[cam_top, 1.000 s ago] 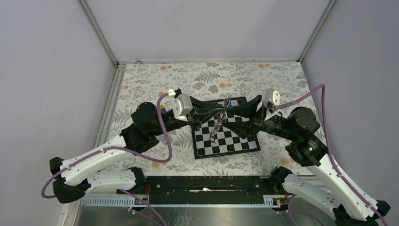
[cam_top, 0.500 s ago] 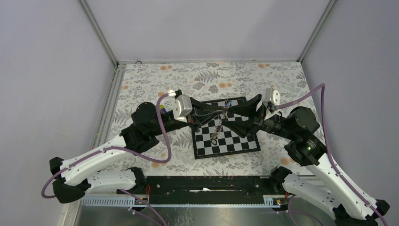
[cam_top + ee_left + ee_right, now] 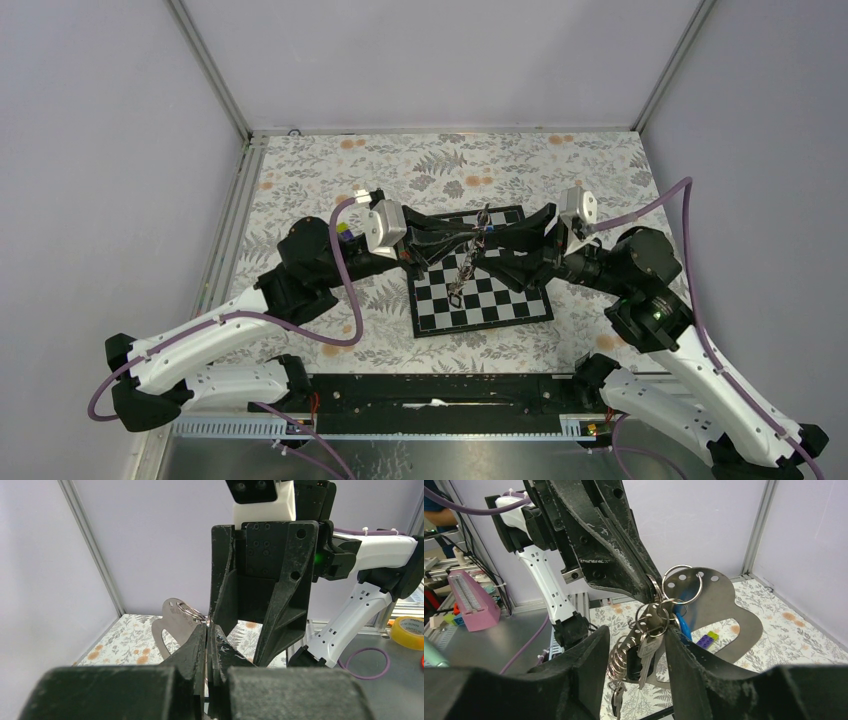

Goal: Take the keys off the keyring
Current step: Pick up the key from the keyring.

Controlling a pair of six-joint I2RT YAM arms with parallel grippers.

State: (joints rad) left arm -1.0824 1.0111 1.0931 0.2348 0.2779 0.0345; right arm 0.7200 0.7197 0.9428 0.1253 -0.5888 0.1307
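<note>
Above the chessboard my two grippers meet tip to tip. My left gripper is shut on a metal ring of the keyring, whose flat grey loop sticks out past the fingers. A bright-blue carabiner and a stack of split rings hang under that grip. The keys dangle below them. My right gripper is open, its jaws on either side of the hanging keys. Its right finger is against the carabiner, and there is a gap on the left.
Purple and lime bricks lie on the floral cloth beyond the bunch. A purple-and-yellow piece sits by my left arm. Off the table are a yellow tape roll, a loop of my purple cable and a pink block.
My right gripper's jaws have narrowed a little around the hanging keys. The bunch has swung slightly. My left gripper has kept its grip.
</note>
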